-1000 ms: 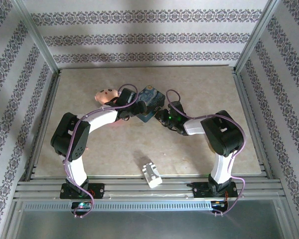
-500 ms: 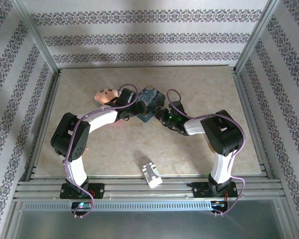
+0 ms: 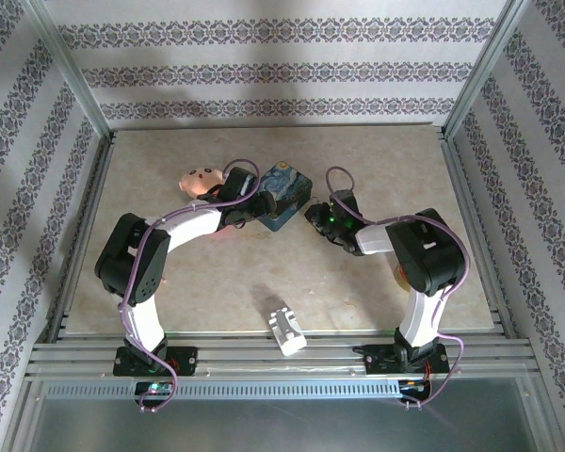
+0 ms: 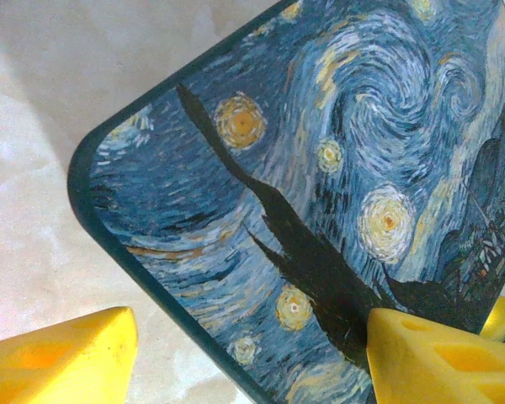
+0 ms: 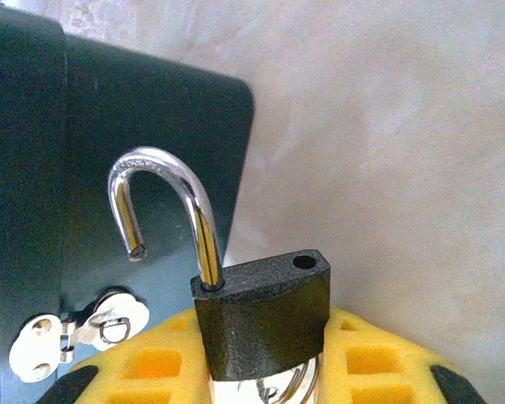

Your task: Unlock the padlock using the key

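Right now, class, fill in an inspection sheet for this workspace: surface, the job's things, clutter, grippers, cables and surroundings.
Surface: beige mottled table, flat, no spills seen.
Job's things: padlock with its shackle swung open, apart from the hasp on the blue tin. The key cannot be made out; a silver ring shows under the padlock.
Clutter: pink round toy beside the left arm's wrist; white plastic block near the front edge.
Grippers: left gripper open, straddling a corner of the tin; right gripper shut on the padlock.
Cables: purple cables looped along both arms, no snag seen.
Surroundings: wallpapered walls; metal rails in front.
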